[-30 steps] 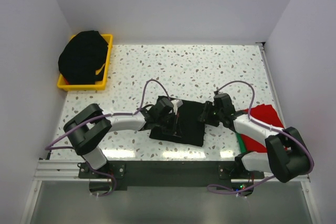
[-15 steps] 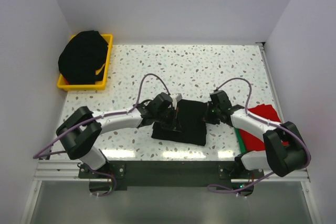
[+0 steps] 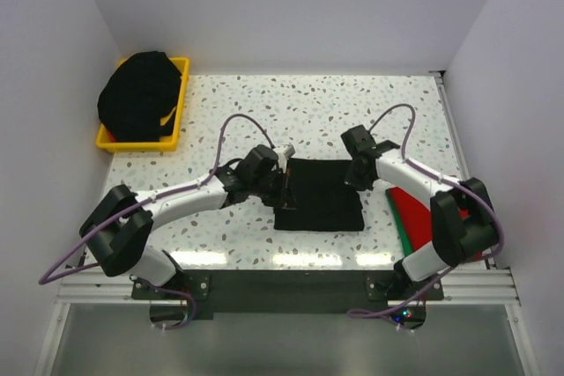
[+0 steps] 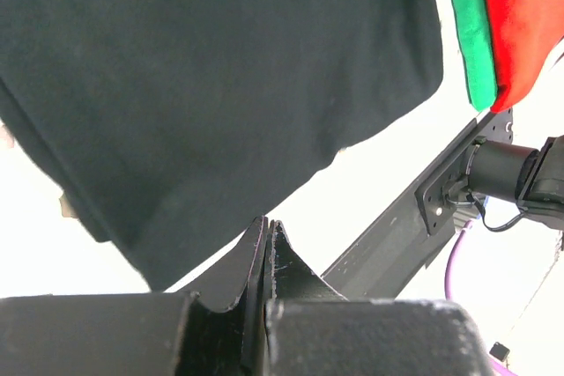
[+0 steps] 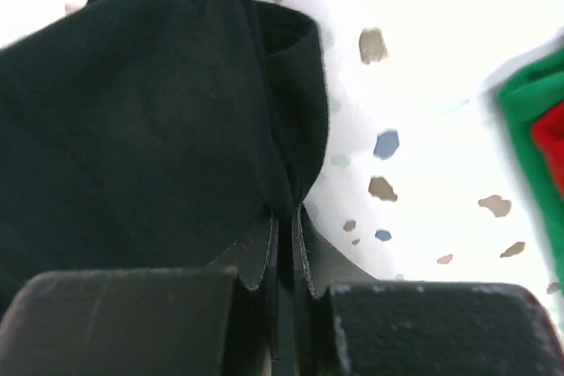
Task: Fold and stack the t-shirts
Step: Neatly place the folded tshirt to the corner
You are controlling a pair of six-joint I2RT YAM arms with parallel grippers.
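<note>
Two grippers meet one folded black t-shirt [image 3: 322, 200] at the center of the overhead view: the left gripper [image 3: 284, 187] at its left edge, the right gripper [image 3: 359, 173] at its upper right corner. One red t-shirt [image 3: 414, 213] lies at right, and one yellow bin [image 3: 182, 94] at upper left holds a black heap [image 3: 137, 99], count unclear. In the left wrist view the fingers [image 4: 251, 253] are pressed together at the smooth cloth's edge; whether cloth is caught, I cannot tell. In the right wrist view the fingers [image 5: 256, 257] pinch a fold of it.
</note>
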